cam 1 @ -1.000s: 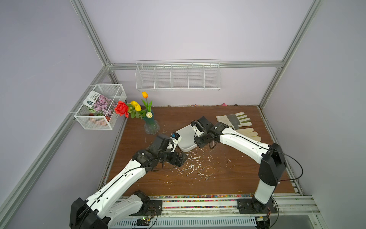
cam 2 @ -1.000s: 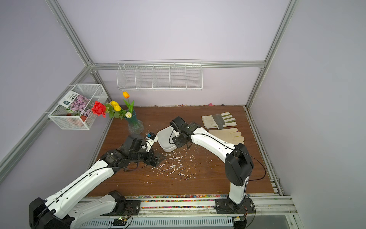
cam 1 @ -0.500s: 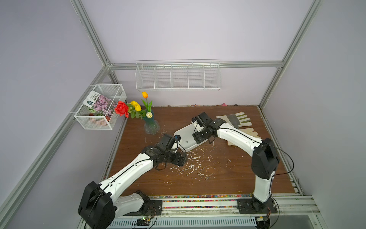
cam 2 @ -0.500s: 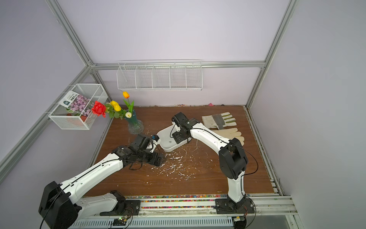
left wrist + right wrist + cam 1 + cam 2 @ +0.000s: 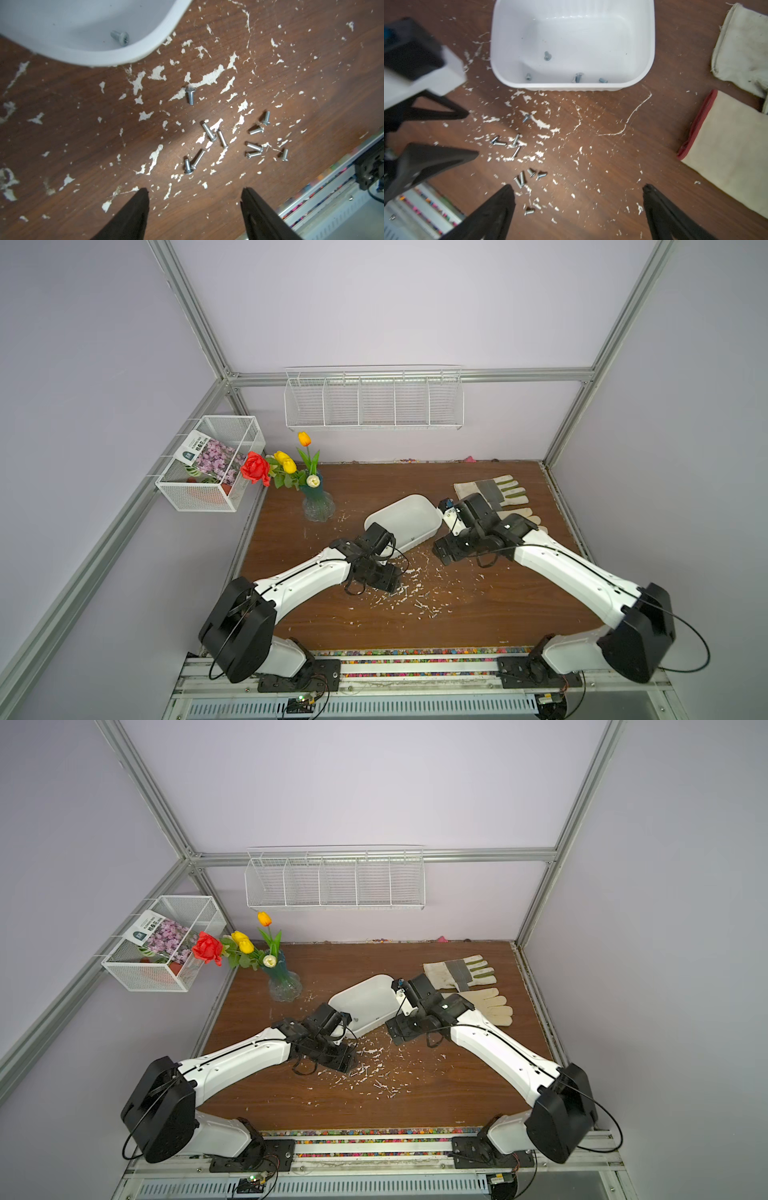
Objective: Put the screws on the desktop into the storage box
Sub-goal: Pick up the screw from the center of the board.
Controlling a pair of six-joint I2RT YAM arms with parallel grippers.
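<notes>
**Near centre of the desktop (image 5: 519, 605).** About ten screws (image 5: 208, 131) lie flat in a loose cluster. Their shafts point every way, and a few touch a neighbour.

**Left gripper (image 5: 195, 190).** It hangs low, just left of the cluster and slightly farther back. Its jaws are parted with nothing between them. The closest screws lie just ahead of its fingertips, toward the near right.

**Right gripper (image 5: 577, 186).** It is farther back and to the right, beside the near right corner of the box. Its jaws are spread wide and empty. The cluster lies to its near left.

**Judgement.** The left gripper is the closer of the two to the cluster, so the coming pick looks like its job. The screws share no common long axis. The jaws' closing line will have to be turned across the chosen shaft, one screw at a time.

**Between cluster and box.** One screw lies apart from the others.

**Farthest: the box (image 5: 591, 47).** It rests on the desktop beyond both grippers. Four screws are already inside, three of them along its near wall. Any picked screw therefore has to travel away from the near edge.
</notes>
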